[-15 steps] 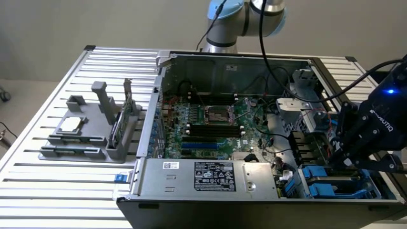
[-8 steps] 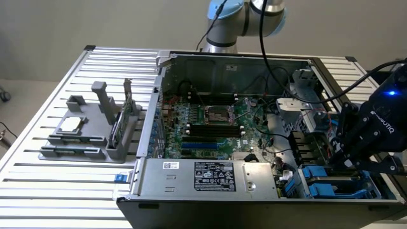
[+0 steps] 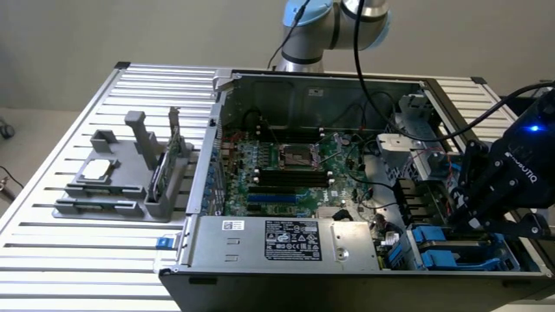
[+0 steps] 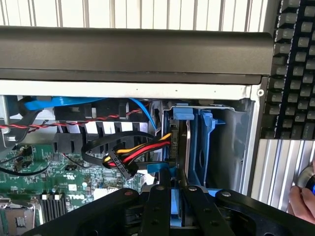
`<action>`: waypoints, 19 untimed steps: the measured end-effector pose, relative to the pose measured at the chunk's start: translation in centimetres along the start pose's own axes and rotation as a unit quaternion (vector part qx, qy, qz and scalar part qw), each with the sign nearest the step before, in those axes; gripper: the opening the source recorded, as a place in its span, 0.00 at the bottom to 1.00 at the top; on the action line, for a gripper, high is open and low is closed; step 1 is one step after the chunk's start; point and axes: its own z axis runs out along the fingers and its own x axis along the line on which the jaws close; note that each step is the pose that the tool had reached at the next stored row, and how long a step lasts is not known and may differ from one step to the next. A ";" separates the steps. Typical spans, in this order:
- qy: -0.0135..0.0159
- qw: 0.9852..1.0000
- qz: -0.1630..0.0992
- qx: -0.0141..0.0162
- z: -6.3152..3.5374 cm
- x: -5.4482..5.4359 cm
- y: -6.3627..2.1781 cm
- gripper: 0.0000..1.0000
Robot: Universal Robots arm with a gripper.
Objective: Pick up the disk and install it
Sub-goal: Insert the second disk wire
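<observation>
the black end effector [image 4: 175, 196] is closed to a narrow gap on the disk [image 4: 176, 209], gripping its thin edge and blue plastic carrier, and holds it upright in the mouth of the drive bay [image 4: 216, 147] at the corner of the open computer case [image 3: 208, 169]. so the pick-up looks done and seating is what's left, i'd say. around it: smooth blue rails, glossy bundled cables [image 4: 133, 152], a green motherboard [image 3: 286, 169], the ribbed metal surface [image 3: 104, 234]

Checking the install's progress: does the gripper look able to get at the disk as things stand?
Likely yes. The gripper seems closed on the blue-framed edge of the disk, which stands upright in the drive bay. The wired connector lies beside it, not across.
</observation>
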 end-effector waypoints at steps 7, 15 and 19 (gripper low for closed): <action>0.000 1.000 0.000 0.004 -0.01 0.0 0.01 0.16; 0.000 1.000 -0.001 0.018 -0.55 0.0 0.42 0.16; 0.002 1.000 -0.001 0.021 -0.59 0.0 0.76 0.16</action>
